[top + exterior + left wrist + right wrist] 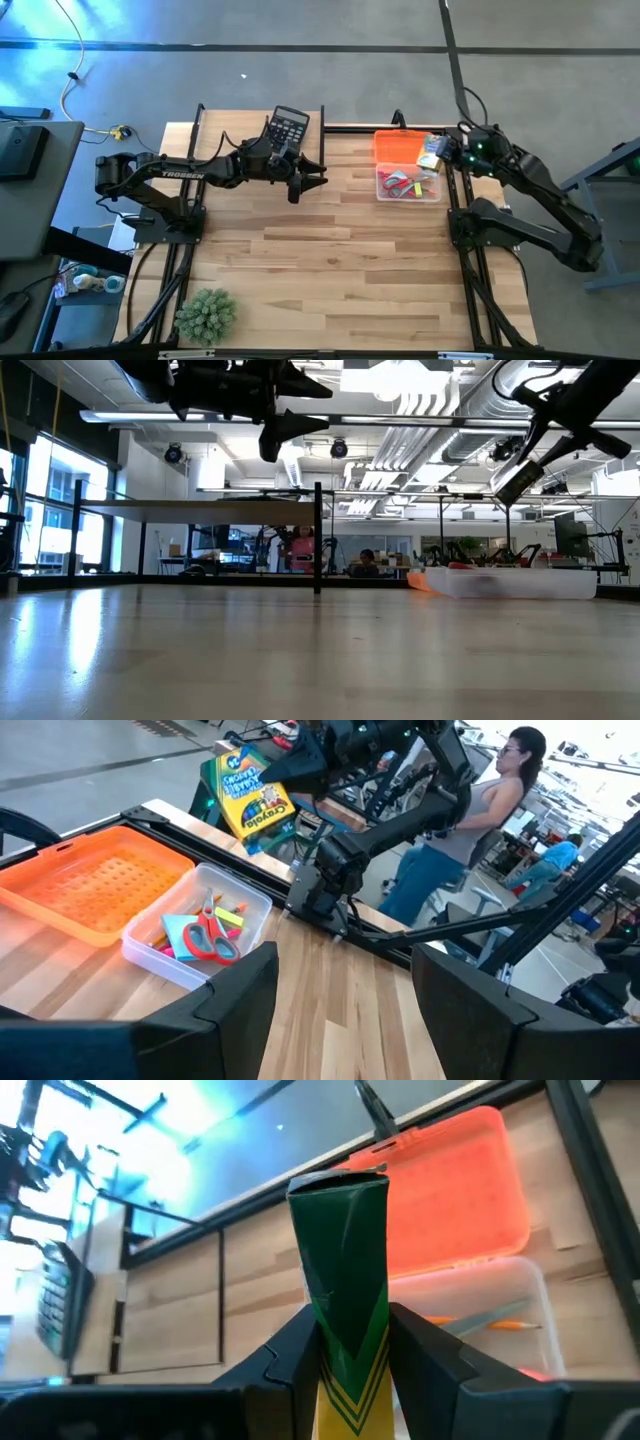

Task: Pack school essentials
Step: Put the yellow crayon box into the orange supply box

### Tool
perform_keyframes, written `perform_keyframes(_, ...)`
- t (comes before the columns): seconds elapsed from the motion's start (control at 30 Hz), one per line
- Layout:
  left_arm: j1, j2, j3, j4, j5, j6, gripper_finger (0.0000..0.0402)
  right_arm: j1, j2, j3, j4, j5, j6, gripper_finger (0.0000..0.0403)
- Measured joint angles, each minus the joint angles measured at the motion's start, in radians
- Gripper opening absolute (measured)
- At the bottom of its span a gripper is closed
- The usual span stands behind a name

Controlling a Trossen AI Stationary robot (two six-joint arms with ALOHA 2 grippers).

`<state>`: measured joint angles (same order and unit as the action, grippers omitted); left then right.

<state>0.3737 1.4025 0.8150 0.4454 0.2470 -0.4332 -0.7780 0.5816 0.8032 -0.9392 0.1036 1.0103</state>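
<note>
A clear plastic box (408, 184) sits near the table's far right with its orange lid (398, 146) lying open behind it. Inside the box (205, 935) are red-handled scissors (212, 933), a blue note pad (178, 932), pencils and small yellow and pink pieces. My right gripper (443, 150) hovers over the box's right far corner, shut on a yellow-green Crayola crayon box (252, 795). My left gripper (312, 180) hangs open in the air left of the clear box, fingers pointing toward it. My right gripper (350, 1335) pinches the crayon box between its two fingers, one on each broad face near its yellow end (345, 1380). The green end (340, 1210) sticks out past the fingertips. The fingers slant down from the table's right. The crayon box (515, 478) is lifted clear and tilted.
A black calculator (289, 127) lies at the far edge behind my left arm. A spiky green plant (207, 315) stands at the near left corner. Black frame rails (460, 230) run along both sides. A person (470, 810) sits beyond the table's right side.
</note>
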Motion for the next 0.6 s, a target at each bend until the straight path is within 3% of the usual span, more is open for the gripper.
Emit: perform_keyframes(0.6,0.0,0.0,0.0,0.0,0.004,0.052,0.0218,0.24,0.004,0.0,-0.071,0.13,0.183,0.01)
